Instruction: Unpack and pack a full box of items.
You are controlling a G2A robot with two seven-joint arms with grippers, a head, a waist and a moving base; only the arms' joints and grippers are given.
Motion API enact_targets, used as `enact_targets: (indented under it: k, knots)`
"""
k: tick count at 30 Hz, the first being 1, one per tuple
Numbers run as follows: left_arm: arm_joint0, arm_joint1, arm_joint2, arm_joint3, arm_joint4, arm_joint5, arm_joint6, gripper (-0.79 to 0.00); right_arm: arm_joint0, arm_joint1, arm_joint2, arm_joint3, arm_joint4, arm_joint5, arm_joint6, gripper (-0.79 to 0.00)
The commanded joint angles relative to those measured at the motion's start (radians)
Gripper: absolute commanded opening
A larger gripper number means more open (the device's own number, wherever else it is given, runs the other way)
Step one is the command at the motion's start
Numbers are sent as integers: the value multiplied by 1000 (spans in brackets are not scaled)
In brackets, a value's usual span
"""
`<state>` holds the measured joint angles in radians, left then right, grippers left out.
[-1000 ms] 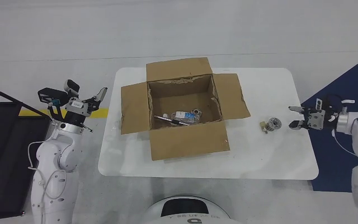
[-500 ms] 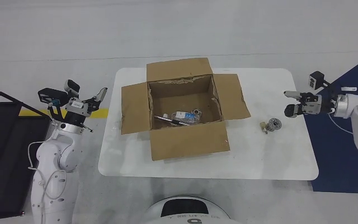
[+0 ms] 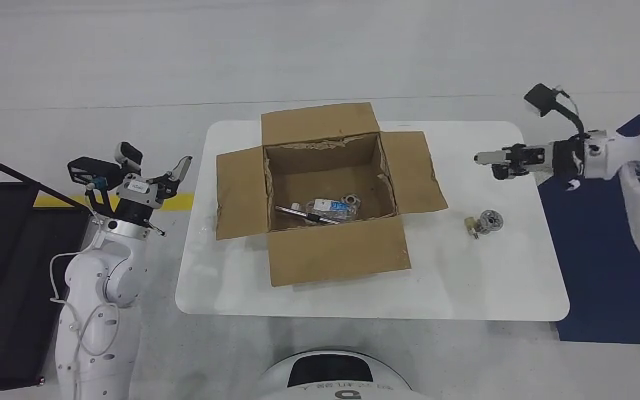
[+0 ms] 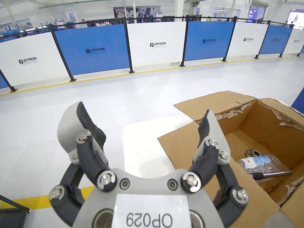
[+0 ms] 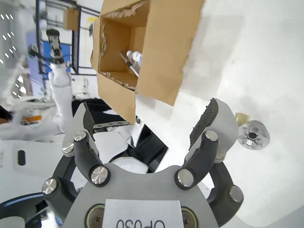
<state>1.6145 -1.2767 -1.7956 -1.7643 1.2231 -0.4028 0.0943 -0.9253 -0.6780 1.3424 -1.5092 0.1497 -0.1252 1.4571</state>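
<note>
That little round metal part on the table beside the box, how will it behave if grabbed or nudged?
The round metal part looks shiny and solid: probably rigid, heavy for its size, somewhat slippery. It seems to lie flat on the table, so a nudge would likely slide it; tipped onto its rim, it might roll.

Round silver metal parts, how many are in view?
2. One silver metal disc lies on the white table beside the open brown cardboard box; a metal ring lies inside the box next to a clear plastic bag, which may hide more.
</note>
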Motion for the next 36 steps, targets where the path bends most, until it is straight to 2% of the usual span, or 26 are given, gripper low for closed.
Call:
enact_targets:
  k: [1, 4, 15, 19, 23, 29, 36]
  knots:
    - [0, 0, 0, 0, 0, 0, 0, 0, 9, -7, -60, -156, -59, 47, -12, 0]
    - [0, 0, 0, 0, 0, 0, 0, 0, 60, -30, -181, -223, -121, 164, -34, 0]
    - [0, 0, 0, 0, 0, 0, 0, 0, 62, -32, -195, -212, -131, 160, -37, 0]
    - [0, 0, 0, 0, 0, 0, 0, 0, 184, -64, -310, -235, -216, 106, -42, 0]
    - [0, 0, 0, 0, 0, 0, 0, 0, 360, -132, -496, -156, -337, 72, -96, 0]
    - [0, 0, 0, 0, 0, 0, 0, 0, 575, -282, -786, 44, -414, 26, -173, 0]
    - [0, 0, 0, 0, 0, 0, 0, 0, 682, -467, -1030, 211, -498, 6, -194, 0]
